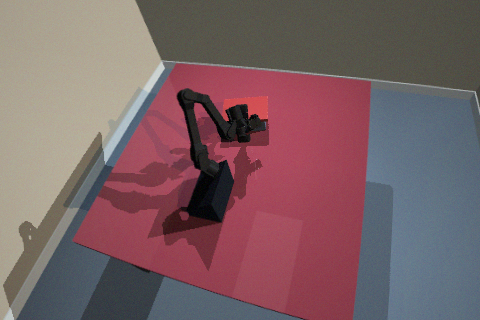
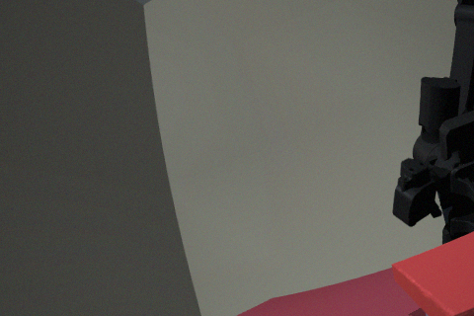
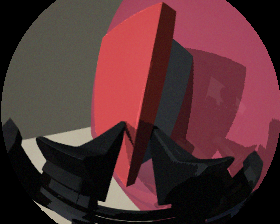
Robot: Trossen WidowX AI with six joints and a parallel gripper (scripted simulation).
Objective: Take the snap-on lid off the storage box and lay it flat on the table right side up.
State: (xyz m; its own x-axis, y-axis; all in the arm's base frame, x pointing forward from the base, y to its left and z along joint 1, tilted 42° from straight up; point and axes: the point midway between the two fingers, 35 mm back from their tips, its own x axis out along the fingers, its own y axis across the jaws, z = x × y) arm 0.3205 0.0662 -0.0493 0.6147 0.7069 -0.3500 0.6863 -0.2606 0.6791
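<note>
The red lid (image 1: 250, 105) (image 2: 446, 270) (image 3: 125, 65) is a flat slab with a short rim. The dark grey storage box (image 3: 177, 75) shows under it in the wrist view, close against the lid's underside. Whether the lid is still snapped on all round cannot be told. My gripper (image 3: 138, 127) is shut on the lid's near edge, one fingertip on the top face and the other at the rim's underside, beside the box. In the top view the gripper covers the lid's near part. In the exterior view the fingertips are hidden behind the lid.
The red-pink table (image 1: 310, 161) (image 2: 316, 301) (image 3: 215, 30) carries the arm's dark base (image 1: 212, 191), nearer the front than the box. The arm's links arch up on the left. A dark wall (image 1: 300, 1) stands behind the table, and a beige wall (image 1: 65, 36) stands to the left.
</note>
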